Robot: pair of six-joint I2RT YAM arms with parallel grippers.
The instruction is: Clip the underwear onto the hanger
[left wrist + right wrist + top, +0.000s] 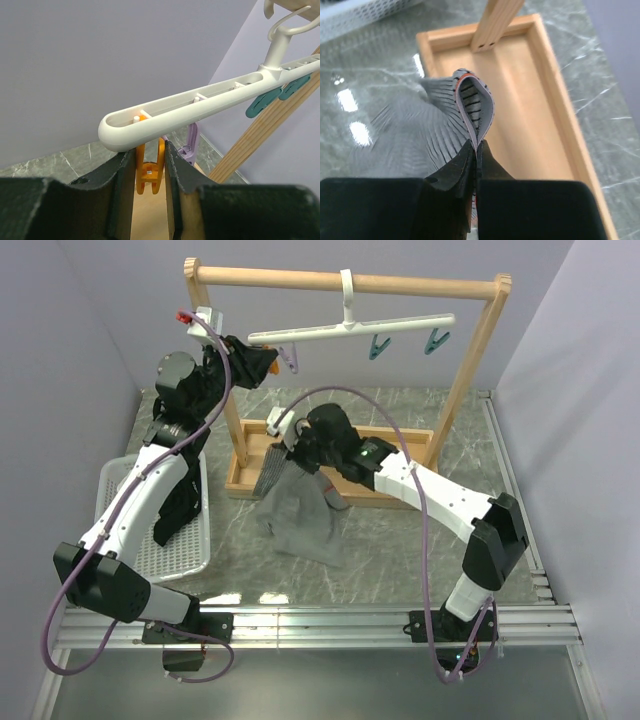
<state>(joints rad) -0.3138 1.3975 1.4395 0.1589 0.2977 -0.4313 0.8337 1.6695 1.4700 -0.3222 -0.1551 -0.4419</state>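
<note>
The white hanger [350, 330] hangs by its hook from the wooden frame's top rail. My left gripper [262, 362] is at the hanger's left end, shut on the orange clip [149, 172] that dangles under the bar [200, 107]; both fingers press its handles. My right gripper [283, 445] is shut on the darker waistband of the grey striped underwear [300, 510] and holds it up, below and right of the orange clip. The cloth drapes down to the table. In the right wrist view the waistband loops up out of the shut fingertips [476, 147], with the striped cloth [445, 125] spreading left.
A purple clip [290, 360] hangs beside the orange one; two teal clips [380, 347] hang further right. The wooden frame [480, 360] stands in a wooden tray [400, 455] behind the underwear. A white basket [190, 550] with a black garment [180, 505] sits at left.
</note>
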